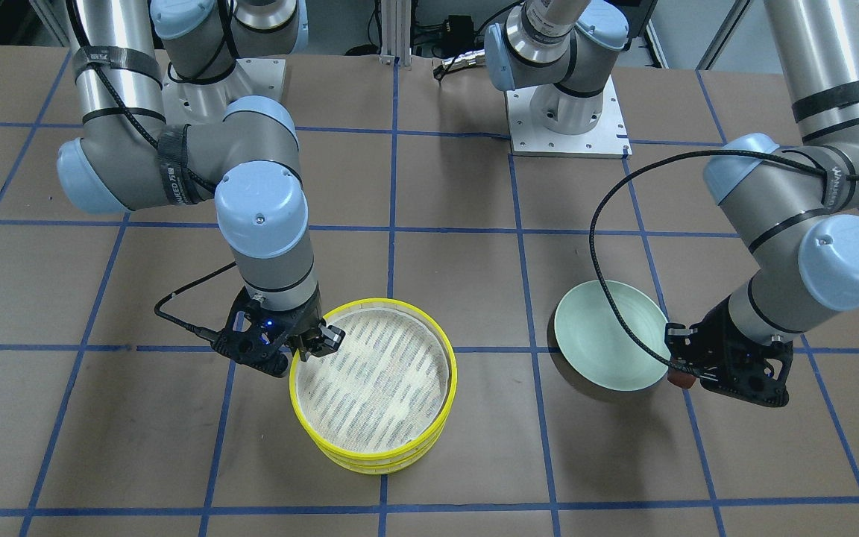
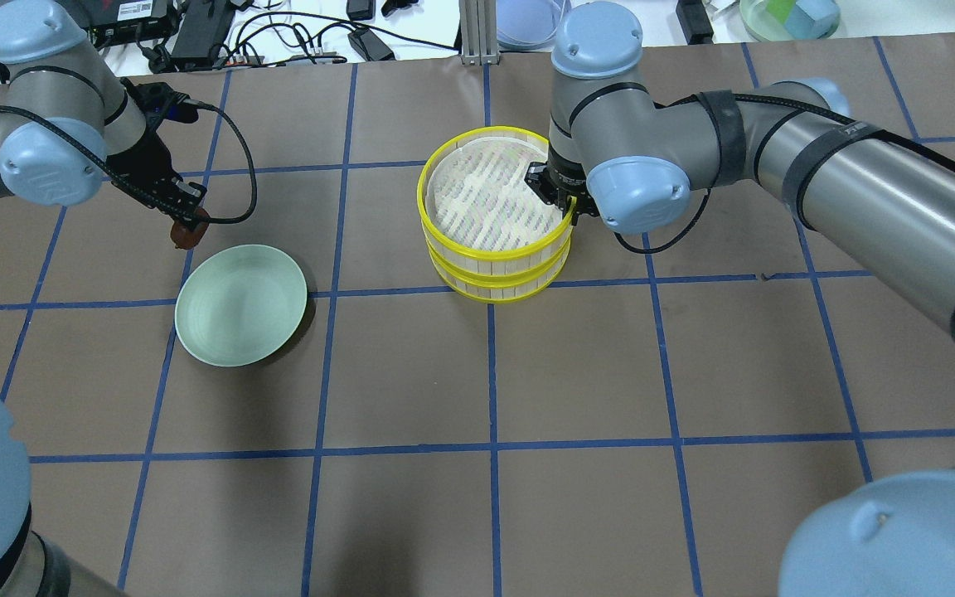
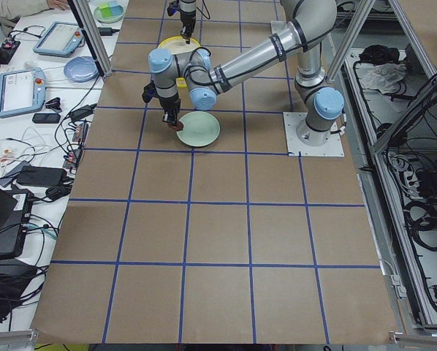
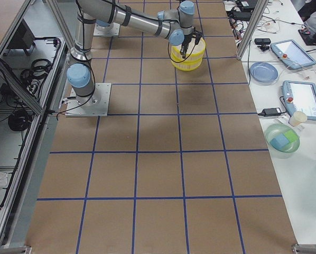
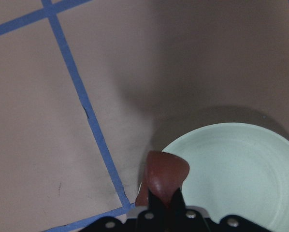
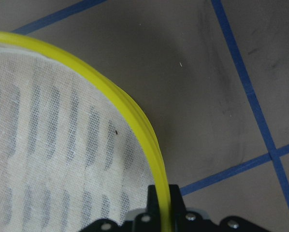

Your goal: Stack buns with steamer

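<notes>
Your left arm (image 1: 772, 216) and right arm (image 1: 273, 261) show silver-grey tubes, pale blue joint caps (image 1: 260, 209), black strap bands with white lettering (image 1: 174, 165), external black cables (image 1: 593, 231), white screwed base plates (image 1: 571, 138), black-bodied left gripper (image 1: 684, 378) and right gripper (image 1: 323, 339)

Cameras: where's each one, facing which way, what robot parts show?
Front: across the table, facing the robot; both arms, steamer, plate.
Overhead: behind the robot, looking forward and down; both arms.
Left side: table's left end; left arm near.
Right side: table's right end; right arm near.
Left wrist: down past left tool gripping brown bun, by the plate.
Right wrist: down past right tool gripping the steamer rim.
Front and overhead share steamer and plate, mirrored.
</notes>
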Controlling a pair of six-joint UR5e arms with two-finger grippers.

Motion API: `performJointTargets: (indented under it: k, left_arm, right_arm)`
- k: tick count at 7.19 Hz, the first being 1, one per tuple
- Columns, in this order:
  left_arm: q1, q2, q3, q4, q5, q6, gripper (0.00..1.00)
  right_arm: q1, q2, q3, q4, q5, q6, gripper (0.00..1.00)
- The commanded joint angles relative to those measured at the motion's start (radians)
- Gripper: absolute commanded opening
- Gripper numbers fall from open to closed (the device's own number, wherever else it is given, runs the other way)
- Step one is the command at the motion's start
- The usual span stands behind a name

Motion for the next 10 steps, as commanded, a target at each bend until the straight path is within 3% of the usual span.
performJointTargets:
  k: [1, 3, 5, 8, 10]
  left_arm:
    - [-0.001, 0.010, 0.002, -0.007, 0.007, -0.016, 0.00]
    - [0.000, 0.015, 0.000, -0.009, 0.006, -0.016, 0.00]
    - [-0.001, 0.018, 0.003, -0.004, 0.006, -0.016, 0.00]
    - [-0.009, 0.058, 0.010, 0.008, 0.010, -0.033, 0.00]
    - [-0.088, 0.075, 0.031, 0.008, 0.009, -0.256, 0.00]
  right_arm:
    - [0.000, 0.003, 0.002, 0.000, -0.004, 0.002, 0.00]
    - [0.000, 0.003, 0.004, 0.002, -0.004, 0.004, 0.00]
    - [0.000, 0.003, 0.004, 0.006, -0.003, 0.004, 0.17]
    - [0.000, 0.012, 0.004, 0.008, 0.000, 0.005, 0.48]
    - [0.000, 0.010, 0.004, -0.003, 0.002, 0.007, 0.82]
